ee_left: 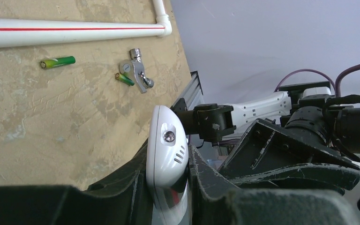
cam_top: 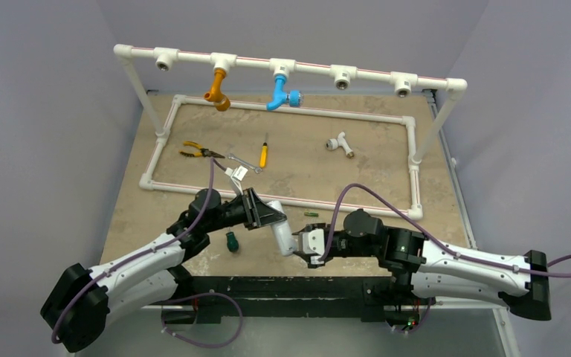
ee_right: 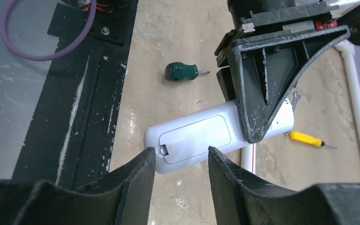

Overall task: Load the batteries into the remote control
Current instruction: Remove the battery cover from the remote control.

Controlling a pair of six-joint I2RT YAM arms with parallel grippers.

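The white remote control (cam_top: pixel 283 233) hangs above the table's near edge, its far end pinched by my left gripper (cam_top: pixel 262 212), which is shut on it. In the left wrist view the remote control's rounded end (ee_left: pixel 168 140) sticks out between the fingers of the left gripper (ee_left: pixel 168 161). The right wrist view shows the remote control's plain back (ee_right: pixel 201 133) with its cover in place. My right gripper (ee_right: pixel 180 157) stands open at that end, the left fingertip (ee_right: pixel 147 161) beside the cover's latch. Two green batteries (ee_left: pixel 57 62) (ee_left: pixel 124 79) lie on the table; one battery (cam_top: pixel 311 214) shows from above.
A stubby green-handled screwdriver (cam_top: pixel 231 241) (ee_right: pixel 180 71) lies near the front edge. Inside the white pipe frame (cam_top: pixel 409 160) lie pliers (cam_top: pixel 197 152), a yellow screwdriver (cam_top: pixel 263 155) and a pipe tee (cam_top: pixel 338 143). A metal fitting (ee_left: pixel 136 75) sits beside one battery.
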